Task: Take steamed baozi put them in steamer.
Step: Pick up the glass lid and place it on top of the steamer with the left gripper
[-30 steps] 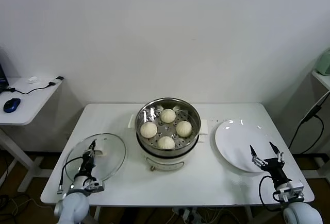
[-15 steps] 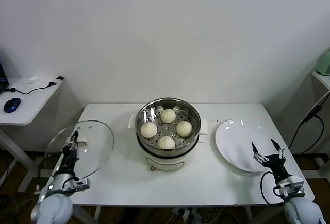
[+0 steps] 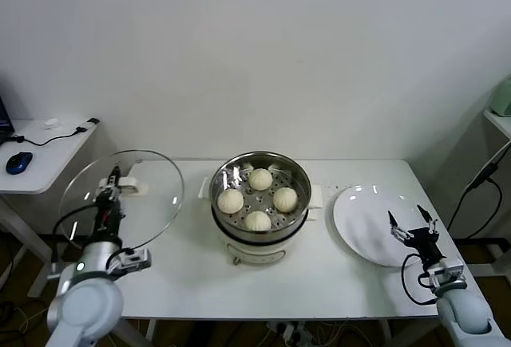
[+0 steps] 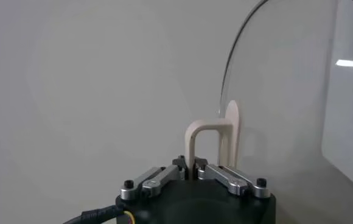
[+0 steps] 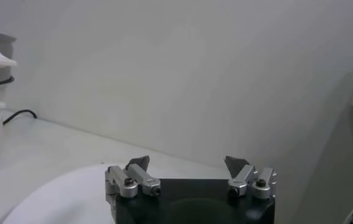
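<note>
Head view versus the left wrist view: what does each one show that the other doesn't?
Only the head view shows the steamer with four steamed baozi inside, the white plate, the table, and the right gripper, open over the plate's near edge.

Only the left wrist view shows, close up, how the left gripper is shut on the lid's white handle.

Both show the glass lid lifted off the table, tilted up, in the left gripper.
</note>
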Available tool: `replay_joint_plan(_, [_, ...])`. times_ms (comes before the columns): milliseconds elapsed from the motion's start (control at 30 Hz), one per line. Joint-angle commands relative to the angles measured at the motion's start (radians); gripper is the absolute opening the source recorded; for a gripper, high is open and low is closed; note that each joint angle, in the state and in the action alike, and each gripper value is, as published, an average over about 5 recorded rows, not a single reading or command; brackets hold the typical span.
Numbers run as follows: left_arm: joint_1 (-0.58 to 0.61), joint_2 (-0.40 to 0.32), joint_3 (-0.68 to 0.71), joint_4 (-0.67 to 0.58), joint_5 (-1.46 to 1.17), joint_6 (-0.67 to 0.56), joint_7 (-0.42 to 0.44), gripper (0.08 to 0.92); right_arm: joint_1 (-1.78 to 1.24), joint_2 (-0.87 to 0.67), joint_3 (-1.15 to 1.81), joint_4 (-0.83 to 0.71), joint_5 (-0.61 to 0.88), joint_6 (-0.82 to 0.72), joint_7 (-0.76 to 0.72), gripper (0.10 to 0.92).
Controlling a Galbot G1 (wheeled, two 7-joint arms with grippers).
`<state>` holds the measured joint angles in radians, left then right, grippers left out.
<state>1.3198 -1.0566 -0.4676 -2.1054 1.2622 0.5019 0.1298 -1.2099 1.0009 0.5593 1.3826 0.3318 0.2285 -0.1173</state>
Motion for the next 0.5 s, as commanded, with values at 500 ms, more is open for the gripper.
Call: replay_joint_plan(500, [-0.508, -0.427, 0.618, 0.261, 0.410, 0.283, 0.305, 0.151, 0.099, 0.017, -0.037, -0.065, -0.013, 0.001, 0.007, 0.823])
